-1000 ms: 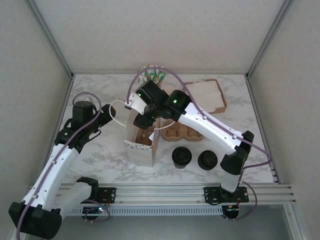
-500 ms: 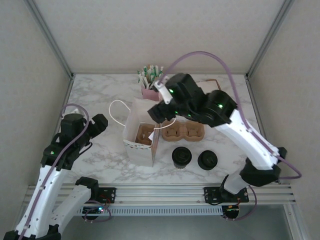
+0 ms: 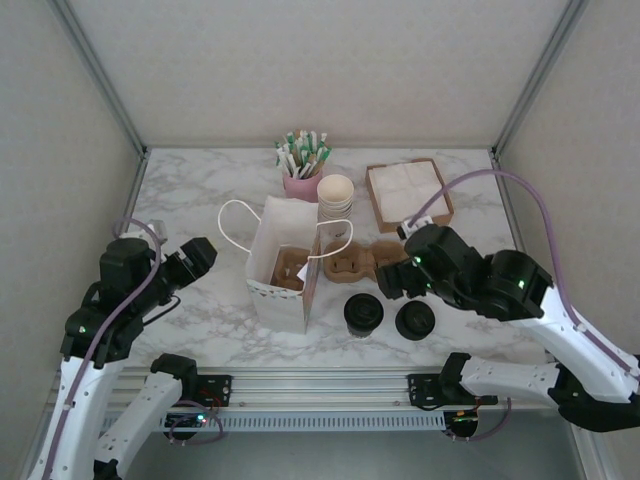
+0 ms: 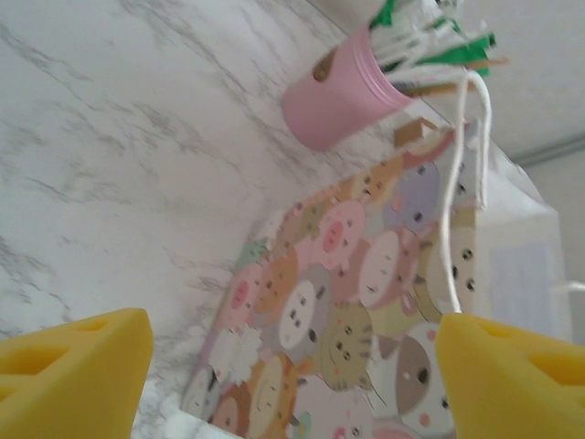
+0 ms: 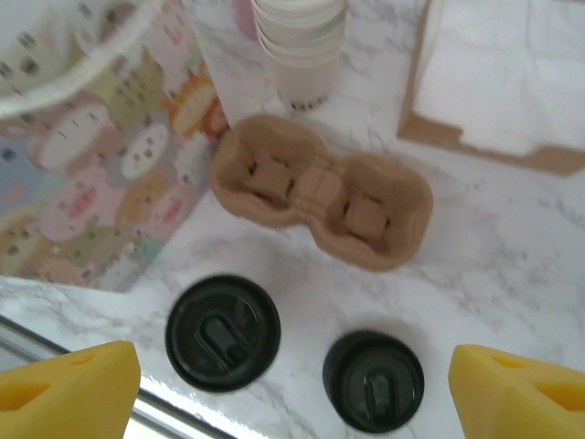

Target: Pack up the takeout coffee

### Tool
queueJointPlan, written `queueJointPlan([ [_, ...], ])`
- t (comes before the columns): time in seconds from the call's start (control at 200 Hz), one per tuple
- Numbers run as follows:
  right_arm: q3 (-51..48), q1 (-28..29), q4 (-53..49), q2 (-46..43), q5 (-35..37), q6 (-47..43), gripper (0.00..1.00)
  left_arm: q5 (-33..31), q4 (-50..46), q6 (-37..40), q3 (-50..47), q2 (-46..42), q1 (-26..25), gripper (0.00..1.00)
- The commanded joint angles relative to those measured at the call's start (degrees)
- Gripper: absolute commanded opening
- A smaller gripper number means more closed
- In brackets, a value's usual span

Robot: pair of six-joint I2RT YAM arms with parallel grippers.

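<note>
Left takeout coffee (image 3: 363, 314) & right takeout coffee (image 3: 415, 319): round black lids w/ sip tab, cup walls barely visible. Both sit near front of marble worktop (image 3: 200, 190), right of bag (image 3: 270, 240), before brown carrier (image 3: 350, 265), close but apart. Left claw (image 3: 197, 257) spread wide, empty, left of bag. Right claw (image 3: 392, 282) spread wide, empty, hanging over the coffees. Cups upright, lids up, long axis vertical.

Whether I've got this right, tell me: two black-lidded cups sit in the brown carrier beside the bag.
Not right. The two black-lidded cups stand on the table next to the brown carrier, not in it. Its pockets are empty. The carrier is beside the bag. The right wrist view shows this.
</note>
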Motion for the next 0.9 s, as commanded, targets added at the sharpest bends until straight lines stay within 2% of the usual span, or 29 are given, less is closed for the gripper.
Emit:
queueJointPlan([
  [0.0,-5.96,0.45,-0.66,-1.45,-1.21,6.03,0.87,8.97,1.50,-1.39,-1.41,-1.13,-0.82,0.79],
  [0.08,-10.56,0.42,0.91,-1.68,-3.08,6.10,0.88,11.72,2.94,-1.36,-2.47,-1.82,-1.46,0.79],
  [0.345,-22.93,4.02,13.71,-2.53,-7.63,1.79,0.90,9.39,0.33,0.27,-2.48,-4.49,-1.64,0.82],
  [0.551,-23.59,7.63,16.33,3.23,-7.33,2.86,0.92,2.68,-1.49,0.24,-2.02,-6.89,-1.70,0.86],
  [0.891,-25.95,8.04,18.43,7.21,-3.91,9.45,0.92,1.30,-2.68,-1.11,-0.97,-6.75,-1.67,0.86],
])
